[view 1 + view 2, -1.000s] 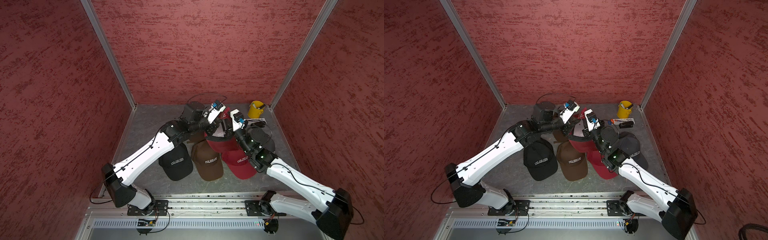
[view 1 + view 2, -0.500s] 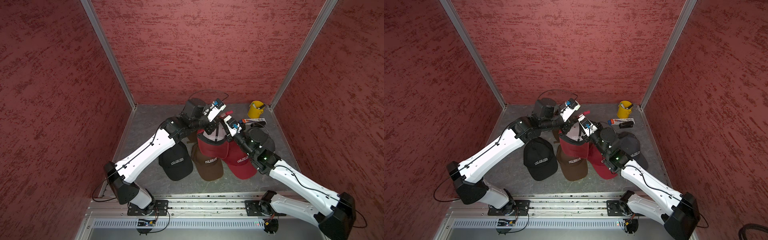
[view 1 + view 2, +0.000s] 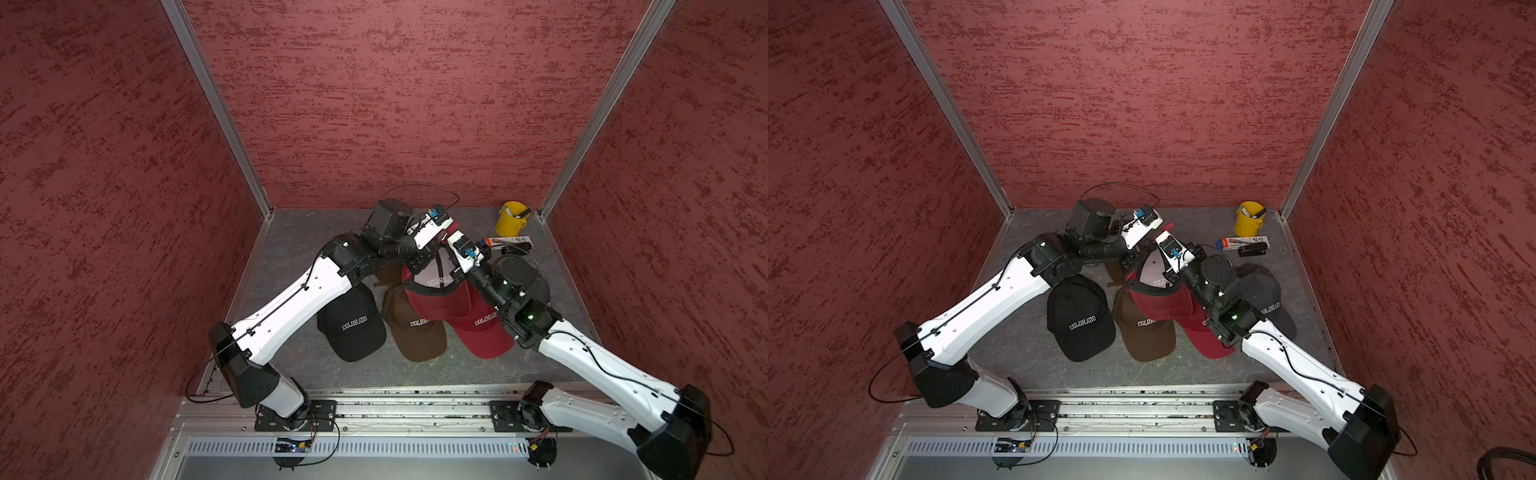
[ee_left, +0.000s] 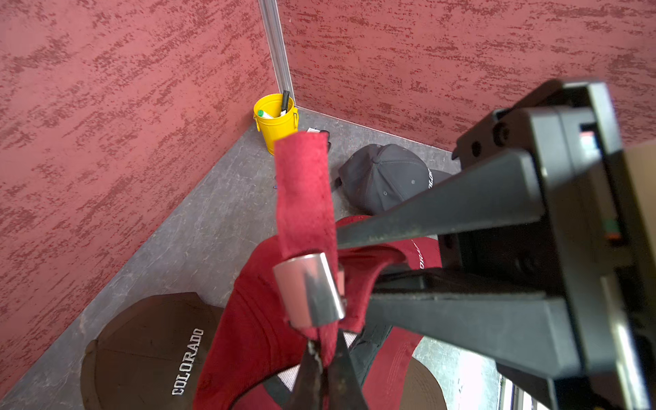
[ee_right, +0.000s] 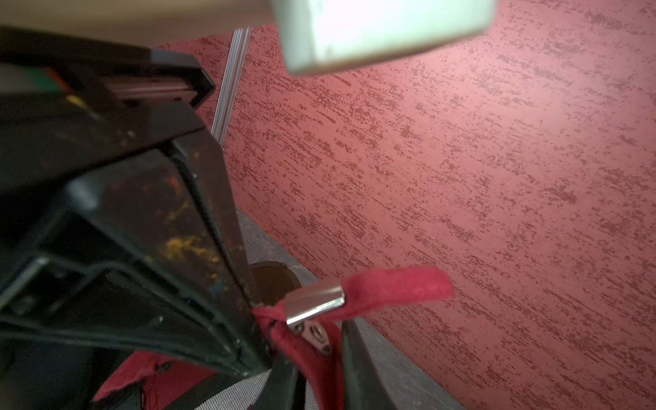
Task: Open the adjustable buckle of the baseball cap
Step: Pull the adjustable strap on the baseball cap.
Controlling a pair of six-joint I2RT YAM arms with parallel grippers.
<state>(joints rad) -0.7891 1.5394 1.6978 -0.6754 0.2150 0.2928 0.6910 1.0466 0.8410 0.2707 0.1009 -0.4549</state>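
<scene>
Red cap [image 3: 440, 297] held off worktop [image 3: 299, 249], as a second ago. Left pincer [image 4: 355, 269] clenched on strap [image 4: 305, 198] beside buckle [image 4: 309, 289], centre frame. Right pincer [image 4: 324, 362] open around strap by buckle. Buckle not yet open.

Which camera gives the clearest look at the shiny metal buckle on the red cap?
The left wrist view: the buckle fills the centre, sharp, on the red strap. The right wrist view shows it smaller and edge-on. In both top views the arms hide it.
</scene>
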